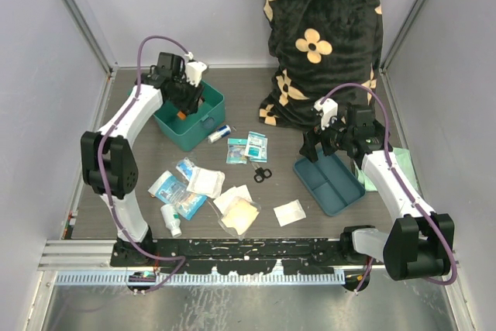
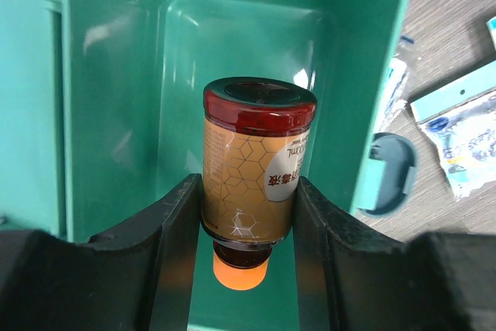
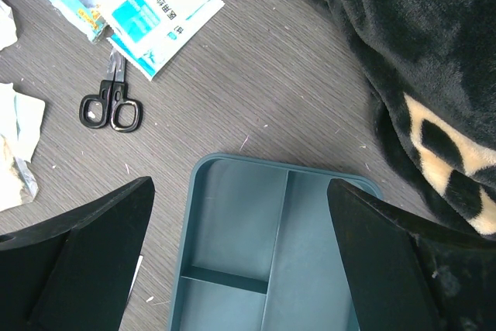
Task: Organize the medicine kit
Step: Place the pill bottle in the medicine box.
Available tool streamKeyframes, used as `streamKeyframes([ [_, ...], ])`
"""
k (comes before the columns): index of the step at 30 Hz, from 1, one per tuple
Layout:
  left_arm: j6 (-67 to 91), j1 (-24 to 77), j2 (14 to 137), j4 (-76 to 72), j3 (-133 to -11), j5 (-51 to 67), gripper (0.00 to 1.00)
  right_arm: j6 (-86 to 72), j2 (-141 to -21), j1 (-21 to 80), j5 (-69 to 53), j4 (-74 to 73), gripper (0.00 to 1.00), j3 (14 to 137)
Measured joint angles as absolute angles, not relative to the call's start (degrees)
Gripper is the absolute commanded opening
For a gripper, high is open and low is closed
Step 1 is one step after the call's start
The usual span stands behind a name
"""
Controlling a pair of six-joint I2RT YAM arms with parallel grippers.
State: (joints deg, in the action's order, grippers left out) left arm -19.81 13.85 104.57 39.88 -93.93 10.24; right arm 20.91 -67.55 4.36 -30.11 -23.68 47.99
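Figure. Loading of the teal-green rectangular plastic medicine kit [image 1: 188, 137], which stands on the grey wood-grain counter [image 1: 256, 106] left of centre, lid open.

(a) Inside the kit: the left gripper [image 2: 246, 184] is closed on an amber bottle with a honeycomb label [image 2: 252, 168]. Its fingers press the label on both sides. The dark red end faces up and the orange end points down into the box. The kit floor below looks bare. Hazards, as judged: a release made too high could let the round bottle bounce or roll. A finger catching the kit wall on the way out could drag or tip the light box.

(b) Just right of the kit: sealed blue-and-white paper packets [image 1: 248, 147], black-handled scissors [image 1: 261, 174] and a small white bottle [image 1: 170, 220] lie loose. Flat packets resist pinching and may slide away under a descending gripper.

(c) Well right of the kit: the right gripper [image 3: 240, 261] hangs wide open and empty over a dark blue-teal divided plastic tray [image 3: 232, 222]. A grip on one thin rim could tilt the tray. The black plush cushion with cream flowers [image 3: 403, 52] lies close enough to snag the arm.
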Motion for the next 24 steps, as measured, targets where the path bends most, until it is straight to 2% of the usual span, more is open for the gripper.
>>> streamKeyframes([
  [24, -17.0, 13.2, 120.1, 38.1, -98.6, 15.0, 0.33, 21.1, -67.5, 4.4, -30.1, -24.0, 1.0, 48.0],
])
